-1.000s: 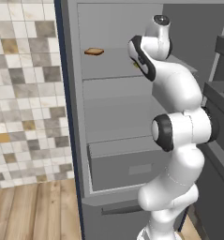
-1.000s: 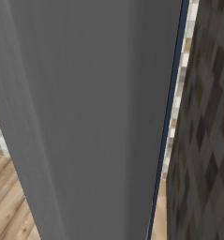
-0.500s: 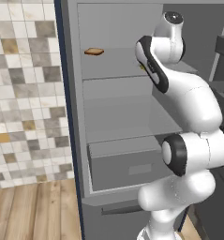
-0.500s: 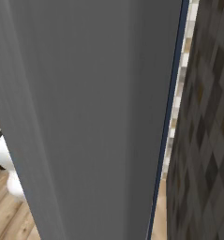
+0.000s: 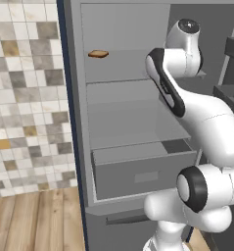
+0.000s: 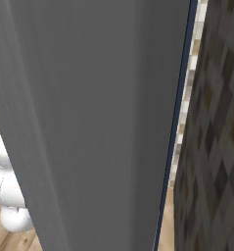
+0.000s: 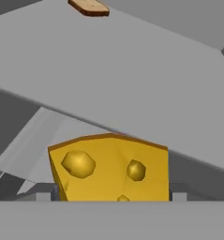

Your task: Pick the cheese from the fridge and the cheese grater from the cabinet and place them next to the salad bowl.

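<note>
Cheese: I am looking at the small yellow-orange cheese wedge [image 7: 111, 166] with round holes, sitting low and close in the hand view; its face is smooth, with a darker orange rind line along the top edge.
Cheese position: it is standing directly in front of the hand camera, against the tilted grey shelf planes of the tall grey fridge [image 5: 128, 122].
Gripper: the finger tips are showing at the bottom of the hand view on either side of the wedge, closed in around it.
Arm: the white arm with dark joints [image 5: 197, 122] is reaching up across the right side of the fridge opening in the left base view.
Fridge interior: I am seeing flat matte grey shelves, a boxy grey drawer [image 5: 143, 169] below them, and a dark navy edge [image 5: 69, 122] running down the left side.
Bread: a flat brown bread slice [image 5: 98, 54] is lying on the upper shelf, well apart from the wedge, near the rear left.
Edges and room: the middle shelf is lying bare left of the arm.
Surroundings: a mottled beige-and-grey tiled wall [image 5: 23, 98] and a wooden plank floor [image 5: 35, 220] are lying left of the fridge.
</note>
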Controlling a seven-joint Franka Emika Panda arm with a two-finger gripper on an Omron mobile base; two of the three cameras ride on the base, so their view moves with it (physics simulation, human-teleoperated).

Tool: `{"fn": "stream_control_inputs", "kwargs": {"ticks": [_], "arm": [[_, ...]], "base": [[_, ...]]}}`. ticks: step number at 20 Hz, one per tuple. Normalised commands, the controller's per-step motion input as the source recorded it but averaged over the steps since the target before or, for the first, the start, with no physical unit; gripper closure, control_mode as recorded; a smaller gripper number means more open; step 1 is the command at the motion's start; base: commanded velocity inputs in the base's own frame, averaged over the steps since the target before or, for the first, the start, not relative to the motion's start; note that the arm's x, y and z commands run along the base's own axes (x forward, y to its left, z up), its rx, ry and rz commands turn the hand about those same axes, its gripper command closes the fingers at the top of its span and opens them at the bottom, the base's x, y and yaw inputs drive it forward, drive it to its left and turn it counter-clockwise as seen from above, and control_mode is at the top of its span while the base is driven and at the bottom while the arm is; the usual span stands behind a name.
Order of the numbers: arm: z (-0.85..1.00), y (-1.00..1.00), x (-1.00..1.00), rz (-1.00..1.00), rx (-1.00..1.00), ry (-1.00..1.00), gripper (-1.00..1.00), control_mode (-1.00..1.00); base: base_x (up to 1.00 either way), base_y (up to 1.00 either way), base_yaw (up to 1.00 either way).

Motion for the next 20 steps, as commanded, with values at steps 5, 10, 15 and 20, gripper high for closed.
{"fn": "stream_control_inputs", "kwargs": {"ticks": [5, 10, 15, 20], "arm": [[-0.1, 0.0, -0.1, -0.26, 0.07, 0.03, 1.0, -1.0], [-0.19, 0.0, 0.02, -0.27, 0.22, 0.0, 1.0, -1.0], [-0.05, 0.0, -0.12, 0.0, 0.24, -0.01, 1.0, -1.0], [0.0, 0.0, -0.56, 0.05, 0.07, 0.0, 1.0, -1.0]], "base": [[0.0, 0.0, 0.0], [0.0, 0.0, 0.0], [0.0, 0.0, 0.0], [0.0, 0.0, 0.0]]}}
